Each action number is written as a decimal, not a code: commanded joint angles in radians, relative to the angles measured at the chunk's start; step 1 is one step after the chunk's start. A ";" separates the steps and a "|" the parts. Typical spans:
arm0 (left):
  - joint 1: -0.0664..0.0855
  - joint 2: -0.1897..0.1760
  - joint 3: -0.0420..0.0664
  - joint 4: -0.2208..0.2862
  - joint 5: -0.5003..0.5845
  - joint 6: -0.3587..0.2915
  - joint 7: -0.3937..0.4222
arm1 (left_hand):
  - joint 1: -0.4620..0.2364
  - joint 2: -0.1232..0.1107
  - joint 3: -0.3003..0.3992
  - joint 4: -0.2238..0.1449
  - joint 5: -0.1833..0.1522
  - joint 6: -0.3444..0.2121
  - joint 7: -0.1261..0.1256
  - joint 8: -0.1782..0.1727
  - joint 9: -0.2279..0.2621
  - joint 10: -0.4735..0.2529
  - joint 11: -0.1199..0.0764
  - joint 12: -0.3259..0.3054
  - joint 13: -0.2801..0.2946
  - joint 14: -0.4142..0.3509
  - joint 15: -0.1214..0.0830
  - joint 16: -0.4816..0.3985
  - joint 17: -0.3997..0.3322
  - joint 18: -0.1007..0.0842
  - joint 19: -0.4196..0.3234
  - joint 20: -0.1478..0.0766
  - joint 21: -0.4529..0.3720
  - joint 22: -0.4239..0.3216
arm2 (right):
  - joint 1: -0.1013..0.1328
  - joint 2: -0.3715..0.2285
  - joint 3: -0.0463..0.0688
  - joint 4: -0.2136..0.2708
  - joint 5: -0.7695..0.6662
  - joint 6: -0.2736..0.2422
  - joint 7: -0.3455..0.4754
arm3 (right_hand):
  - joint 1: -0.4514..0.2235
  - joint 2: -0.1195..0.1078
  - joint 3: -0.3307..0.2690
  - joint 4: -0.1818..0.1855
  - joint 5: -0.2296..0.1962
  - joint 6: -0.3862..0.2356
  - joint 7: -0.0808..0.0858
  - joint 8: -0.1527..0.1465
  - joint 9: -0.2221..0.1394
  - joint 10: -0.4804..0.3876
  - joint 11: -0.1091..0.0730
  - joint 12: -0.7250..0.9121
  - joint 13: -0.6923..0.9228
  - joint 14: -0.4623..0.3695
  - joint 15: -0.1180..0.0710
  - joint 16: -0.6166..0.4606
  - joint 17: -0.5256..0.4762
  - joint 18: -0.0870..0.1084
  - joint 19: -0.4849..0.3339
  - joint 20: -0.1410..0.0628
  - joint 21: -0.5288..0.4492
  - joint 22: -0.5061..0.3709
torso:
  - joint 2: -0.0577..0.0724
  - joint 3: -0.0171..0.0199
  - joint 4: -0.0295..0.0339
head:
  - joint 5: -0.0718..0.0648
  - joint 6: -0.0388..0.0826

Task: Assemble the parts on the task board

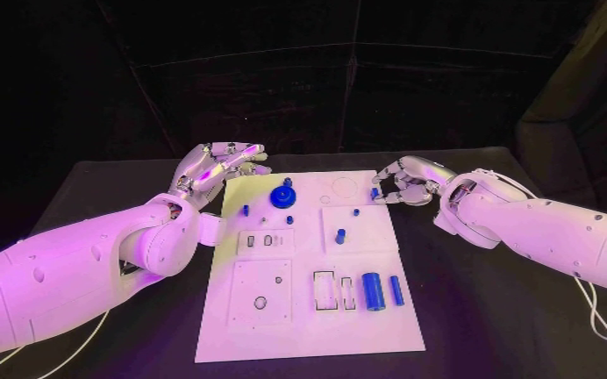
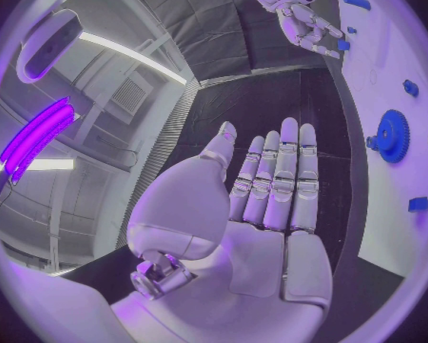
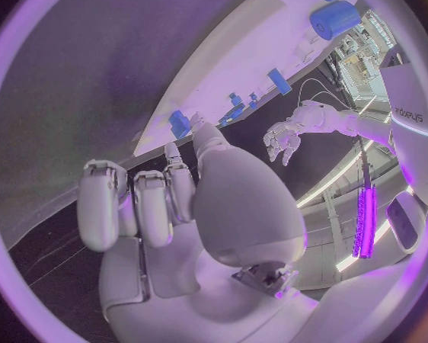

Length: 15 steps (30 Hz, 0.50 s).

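while the white board lies flat in the middle of the table, the head view shows the left hand at the board's far left corner and the right hand at its far right corner. the right hand has its fingers around a small blue piece at the board's edge. a blue gear sits on the board's far part. a big blue roll and a thin blue bar lie near the slots at the near end, and those slots look empty.

in the left wrist view, the left hand is flat and wide, holding nothing, beside the gear.

in the right wrist view, the right hand is curled at the board's edge, and a blue piece sits at its thumb tip. i think it is picking this piece up. next it must carry it to a hole that fits.
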<state>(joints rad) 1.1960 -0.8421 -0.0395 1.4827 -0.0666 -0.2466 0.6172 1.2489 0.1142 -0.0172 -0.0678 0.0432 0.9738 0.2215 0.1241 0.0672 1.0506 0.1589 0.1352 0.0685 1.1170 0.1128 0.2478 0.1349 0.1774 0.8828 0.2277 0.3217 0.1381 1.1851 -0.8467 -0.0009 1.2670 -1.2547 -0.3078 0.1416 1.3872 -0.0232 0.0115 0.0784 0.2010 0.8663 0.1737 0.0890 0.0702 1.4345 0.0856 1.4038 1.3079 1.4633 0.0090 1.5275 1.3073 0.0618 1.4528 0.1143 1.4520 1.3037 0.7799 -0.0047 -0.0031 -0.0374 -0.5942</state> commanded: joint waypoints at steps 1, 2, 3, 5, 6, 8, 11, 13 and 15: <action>0.001 0.001 0.000 0.000 -0.001 0.015 0.007 | 0.001 0.012 0.000 -0.006 0.005 0.007 -0.001 -0.006 -0.001 0.006 0.004 -0.004 -0.002 0.007 0.001 -0.006 0.001 0.005 0.009 0.000 0.003 -0.001 | -0.003 0.003 0.000 -0.008 -0.010 0.022 0.008 | 0.013 0.001 0.000 -0.005 0.004 -0.001 -0.001 -0.005 -0.001 -0.004 -0.001 -0.006 0.088 0.084 -0.003 -0.001 0.160 -0.007 -0.002 -0.004 -0.002 -0.001 | -0.001 0.0005 0.0010 | 0.000 0.000; 0.001 0.001 0.000 -0.001 -0.001 0.014 0.007 | 0.001 0.012 0.000 -0.006 0.005 0.007 -0.001 -0.006 -0.001 0.006 0.004 -0.004 -0.002 0.007 0.001 -0.006 0.001 0.005 0.009 0.000 0.003 -0.001 | -0.004 0.003 0.000 -0.011 -0.010 0.022 0.008 | 0.014 0.001 0.000 -0.006 0.005 0.000 -0.001 -0.004 -0.001 -0.003 -0.002 -0.006 0.088 0.084 -0.003 -0.001 0.161 -0.007 -0.002 -0.004 -0.002 -0.001 | -0.001 0.0006 0.0009 | 0.000 0.000; 0.001 0.001 0.000 -0.001 -0.001 0.014 0.007 | 0.001 0.012 0.000 -0.006 0.005 0.007 -0.001 -0.006 -0.001 0.006 0.004 -0.004 -0.002 0.007 0.001 -0.006 0.001 0.005 0.009 0.000 0.003 -0.001 | -0.005 0.004 0.000 -0.014 -0.011 0.023 0.008 | 0.014 0.001 0.000 -0.006 0.005 0.000 -0.001 -0.004 -0.001 -0.003 -0.002 -0.006 0.088 0.084 -0.003 -0.001 0.161 -0.007 -0.002 -0.004 -0.002 -0.001 | -0.001 0.0009 0.0009 | 0.001 0.000; 0.001 0.001 0.000 -0.001 -0.001 0.014 0.007 | 0.001 0.012 0.000 -0.006 0.005 0.007 -0.001 -0.006 -0.001 0.006 0.004 -0.004 -0.002 0.007 0.001 -0.006 0.001 0.005 0.009 0.000 0.003 -0.001 | -0.006 0.006 0.000 -0.017 -0.011 0.023 0.008 | 0.015 0.002 0.000 -0.007 0.006 0.001 -0.001 -0.004 -0.001 -0.003 -0.002 -0.005 0.089 0.084 -0.003 -0.001 0.161 -0.007 -0.002 -0.004 -0.002 -0.001 | 0.000 0.0011 0.0010 | 0.000 0.000; 0.001 0.001 0.000 -0.002 -0.001 0.014 0.007 | 0.001 0.012 0.000 -0.006 0.005 0.007 -0.001 -0.006 -0.001 0.006 0.004 -0.004 -0.002 0.007 0.001 -0.006 0.001 0.005 0.009 0.000 0.003 -0.001 | -0.007 0.006 0.000 -0.019 -0.012 0.023 0.008 | 0.016 0.003 0.001 -0.007 0.007 0.002 -0.001 -0.003 0.000 -0.002 -0.002 -0.005 0.089 0.084 -0.003 -0.001 0.161 -0.008 -0.002 -0.004 -0.002 -0.001 | 0.000 0.0013 0.0007 | 0.000 0.000; 0.000 0.002 0.000 -0.002 -0.001 0.014 0.006 | 0.001 0.012 0.000 -0.006 0.005 0.007 -0.001 -0.006 -0.001 0.006 0.004 -0.004 -0.002 0.007 0.001 -0.006 0.001 0.005 0.009 0.000 0.003 -0.001 | -0.007 0.008 0.000 -0.022 -0.012 0.024 0.007 | 0.017 0.007 0.001 -0.008 0.008 0.005 -0.001 -0.001 0.000 -0.002 -0.002 -0.004 0.091 0.084 -0.004 -0.001 0.162 -0.008 -0.001 -0.004 -0.002 0.000 | -0.001 0.0008 0.0001 | 0.000 0.000; 0.000 0.002 0.000 -0.003 -0.001 0.015 0.006 | 0.001 0.012 0.000 -0.006 0.005 0.007 -0.001 -0.006 -0.001 0.006 0.004 -0.004 -0.002 0.007 0.001 -0.006 0.001 0.005 0.009 0.000 0.003 -0.001 | -0.008 0.011 0.000 -0.026 -0.011 0.024 0.007 | 0.016 0.013 0.002 -0.008 0.009 0.011 -0.001 0.001 0.001 -0.001 -0.002 -0.003 0.092 0.085 -0.004 -0.001 0.162 -0.008 -0.001 -0.005 -0.002 0.001 | 0.000 0.0005 0.0002 | 0.000 0.001; 0.000 0.003 0.000 -0.003 -0.001 0.015 0.006 | 0.001 0.012 0.000 -0.006 0.005 0.007 -0.001 -0.006 -0.001 0.006 0.004 -0.004 -0.002 0.007 0.001 -0.006 0.001 0.005 0.009 0.000 0.003 -0.001 | -0.008 0.015 0.000 -0.030 -0.010 0.025 0.007 | 0.016 0.017 0.003 -0.008 0.009 0.015 -0.001 0.003 0.002 0.000 -0.002 -0.003 0.092 0.085 -0.004 0.000 0.163 -0.008 -0.001 -0.005 -0.002 0.001 | 0.000 0.0004 -0.0003 | 0.001 0.000; 0.000 0.003 0.000 -0.003 -0.001 0.015 0.006 | 0.001 0.012 0.000 -0.006 0.005 0.007 -0.001 -0.006 -0.001 0.006 0.004 -0.004 -0.002 0.007 0.001 -0.006 0.001 0.005 0.009 0.000 0.003 -0.001 | -0.008 0.019 0.000 -0.032 -0.010 0.026 0.007 | 0.015 0.022 0.004 -0.008 0.009 0.021 -0.001 0.006 0.003 0.001 -0.002 -0.002 0.093 0.085 -0.004 0.000 0.163 -0.008 -0.001 -0.005 -0.001 0.001 | 0.000 0.0001 -0.0004 | -0.001 0.000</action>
<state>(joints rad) 1.1955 -0.8404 -0.0395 1.4792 -0.0666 -0.2459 0.6171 1.2489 0.1142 -0.0172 -0.0678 0.0432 0.9738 0.2214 0.1241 0.0672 1.0506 0.1589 0.1352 0.0685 1.1170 0.1128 0.2478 0.1348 0.1774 0.8828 0.2277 0.3217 0.1382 1.1759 -0.8302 -0.0005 1.2360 -1.2607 -0.2945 0.1416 1.3993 -0.0110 0.0142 0.0758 0.2050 0.8834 0.1730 0.0890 0.0721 1.4345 0.0856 1.4039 1.3097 1.4633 0.0090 1.5275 1.3073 0.0618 1.4528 0.1143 1.4520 1.3037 0.7793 -0.0040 -0.0030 -0.0368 -0.5937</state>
